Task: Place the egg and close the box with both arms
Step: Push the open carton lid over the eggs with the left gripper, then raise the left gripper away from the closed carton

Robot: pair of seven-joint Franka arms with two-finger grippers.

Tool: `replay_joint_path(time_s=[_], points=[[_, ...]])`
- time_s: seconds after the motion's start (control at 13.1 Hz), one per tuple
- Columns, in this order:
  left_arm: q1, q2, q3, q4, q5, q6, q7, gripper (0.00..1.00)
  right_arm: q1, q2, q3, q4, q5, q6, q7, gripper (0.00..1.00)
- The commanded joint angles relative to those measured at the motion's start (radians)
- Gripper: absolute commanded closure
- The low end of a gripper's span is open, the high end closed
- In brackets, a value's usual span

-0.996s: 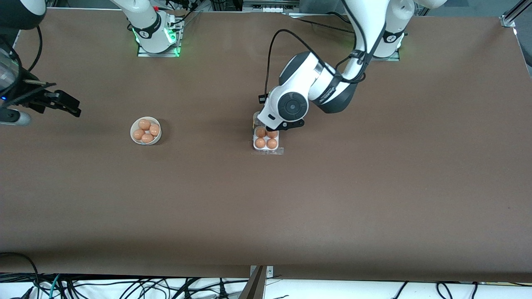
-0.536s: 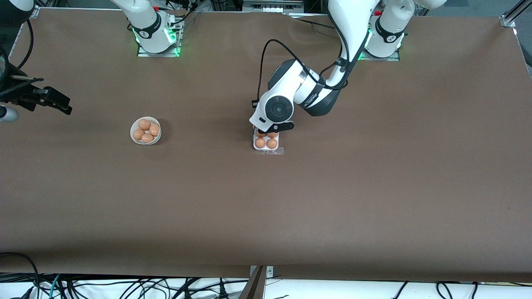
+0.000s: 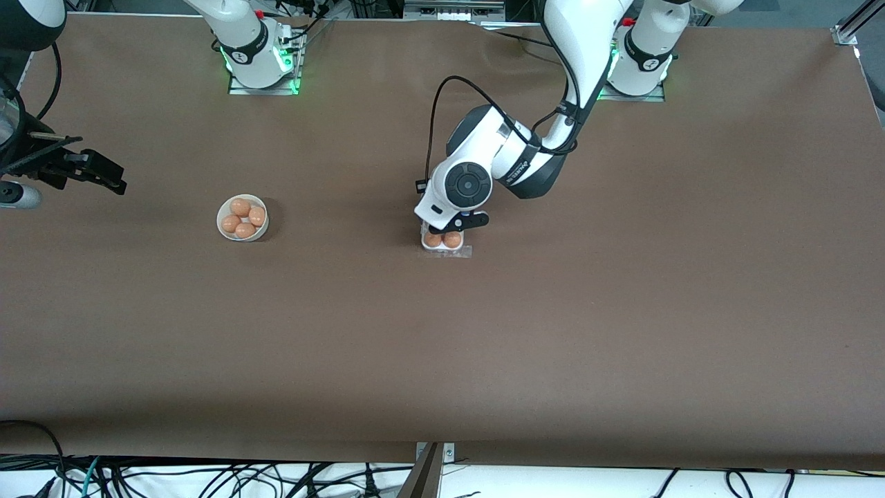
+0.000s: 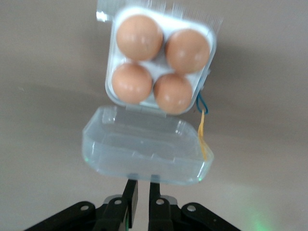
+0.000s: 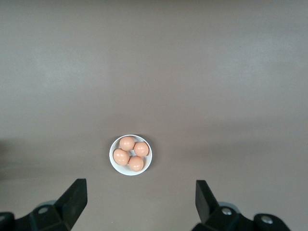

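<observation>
Four eggs (image 4: pixel 139 37) fill the four cells of the box (image 4: pixel 208 38), which sits mid-worktop (image 3: pixel 622 311) with its clear lid (image 4: pixel 144 151) hinged open. Four more eggs lie in one white bowl (image 3: pixel 222 213) toward the right arm's end. The left pincer (image 4: pixel 139 195) hangs just over the box, its fingers nearly together at the lid's free edge; whether they grip that edge cannot be made out. The right pincer (image 5: pixel 139 202) hangs spread wide and empty, above the worktop near the right arm's end, waiting. No readable writing shows on the box or bowl.
</observation>
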Motion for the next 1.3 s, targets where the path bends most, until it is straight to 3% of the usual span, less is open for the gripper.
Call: replay_joint_path(time_s=[0.0,0.15,0.31,0.54,0.69,1.0,1.23], points=[[0.005,0.014,0.014,0.044,0.052,0.025,0.001,0.79,-0.008,-0.012,0.009,-0.011,0.002,0.007,-0.015,0.0],[0.009,0.013,0.016,0.045,0.09,0.027,0.003,0.76,-0.008,-0.012,0.009,-0.011,0.004,0.004,-0.013,0.0],[0.011,0.0,0.024,0.053,0.146,0.025,0.0,0.66,-0.008,-0.012,0.009,-0.011,0.004,0.004,-0.015,0.0],[0.018,-0.006,0.065,0.133,0.254,0.019,-0.007,0.34,-0.008,-0.012,0.009,-0.011,0.004,0.004,-0.015,0.0],[0.032,-0.006,0.123,0.17,0.259,0.019,0.001,0.0,-0.008,-0.012,0.009,-0.011,0.005,0.004,-0.015,0.0],[0.037,-0.046,0.22,0.173,0.282,0.011,0.047,0.0,-0.008,-0.012,0.009,-0.011,0.005,0.003,-0.015,0.0],[0.045,-0.076,0.257,0.174,0.387,-0.092,0.068,0.0,-0.006,-0.012,0.01,-0.011,0.005,0.003,-0.013,0.0]])
